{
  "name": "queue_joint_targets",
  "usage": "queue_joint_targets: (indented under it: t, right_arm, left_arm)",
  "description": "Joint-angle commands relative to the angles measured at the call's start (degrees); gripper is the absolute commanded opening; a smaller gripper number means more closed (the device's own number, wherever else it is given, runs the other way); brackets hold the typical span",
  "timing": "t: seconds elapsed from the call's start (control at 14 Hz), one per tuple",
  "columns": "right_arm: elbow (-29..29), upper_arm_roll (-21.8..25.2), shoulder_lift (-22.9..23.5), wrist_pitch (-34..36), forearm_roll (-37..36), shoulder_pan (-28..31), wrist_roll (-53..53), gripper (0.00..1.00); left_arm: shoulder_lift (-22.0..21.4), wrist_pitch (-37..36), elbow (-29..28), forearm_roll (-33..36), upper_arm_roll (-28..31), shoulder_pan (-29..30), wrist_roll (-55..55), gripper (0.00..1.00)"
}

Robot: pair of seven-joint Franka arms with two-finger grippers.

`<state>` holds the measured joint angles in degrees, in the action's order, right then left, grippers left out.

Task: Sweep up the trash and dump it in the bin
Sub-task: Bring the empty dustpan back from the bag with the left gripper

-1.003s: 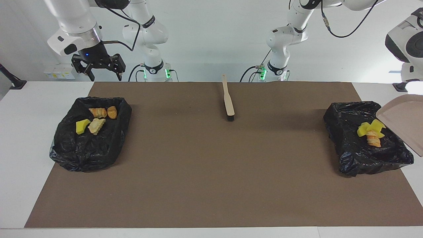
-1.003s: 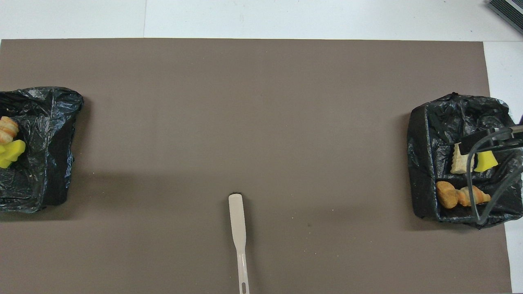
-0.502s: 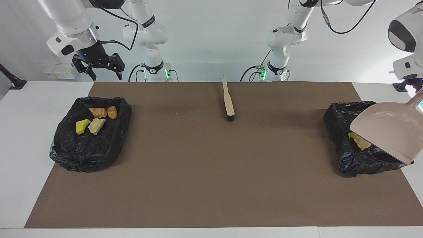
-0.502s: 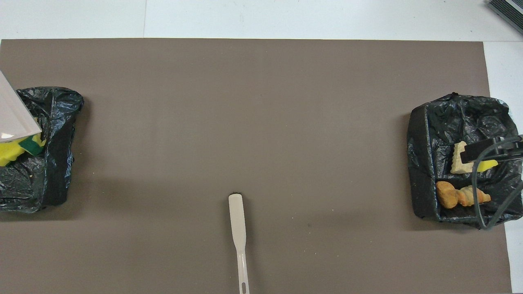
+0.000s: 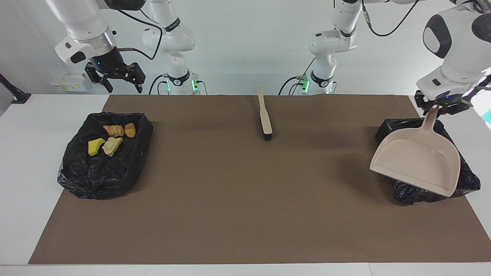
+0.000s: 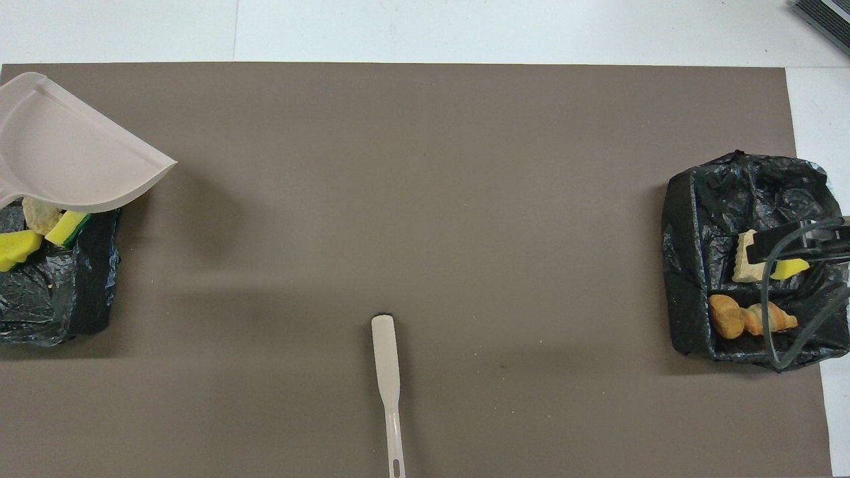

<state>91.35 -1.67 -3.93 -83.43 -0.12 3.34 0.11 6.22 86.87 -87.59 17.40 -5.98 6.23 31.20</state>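
Note:
My left gripper is shut on the handle of the beige dustpan, which hangs tilted over the black-bagged bin at the left arm's end. In the overhead view, yellow and tan trash shows in that bin beside the dustpan. My right gripper hangs open and empty, high over the other bin, which holds several trash pieces. The beige brush lies on the mat near the robots.
A brown mat covers most of the white table. The brush lies with its handle toward the robots. The right arm's cable hangs over its bin.
The left arm has swung the dustpan from the table's end in over its bin, toward the mat's middle, hiding that bin's trash in the facing view. The right gripper barely moved.

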Motion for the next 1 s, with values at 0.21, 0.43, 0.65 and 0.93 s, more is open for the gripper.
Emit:
queue_joint_targets:
  t: [0.21,0.43,0.65,0.93]
  right_arm:
    - [1.8,-0.3,-1.4,-1.5,1.2,0.6,0.9,1.0]
    - [1.9,-0.3,-1.4,-1.5,1.2,0.6,0.6,1.0]
    - [1.9,-0.3,-1.4,-1.5,1.2,0.7,0.5,1.0]
    - [1.9,-0.3,-1.4,-1.5,1.1,0.7,0.3,1.0]
  left_arm:
    - [-2.6,4.8,-9.6,-7.7,1.0,-14.3,-29.8,0.0]
    - [-3.0,13.4,-14.4,-11.5,1.0,-19.7,-39.4,0.0]
    - [1.4,22.2,-14.6,-12.7,0.9,-26.4,-52.7,0.0]
    - [7.7,34.2,-14.5,-14.9,0.9,-33.6,-64.4,0.0]
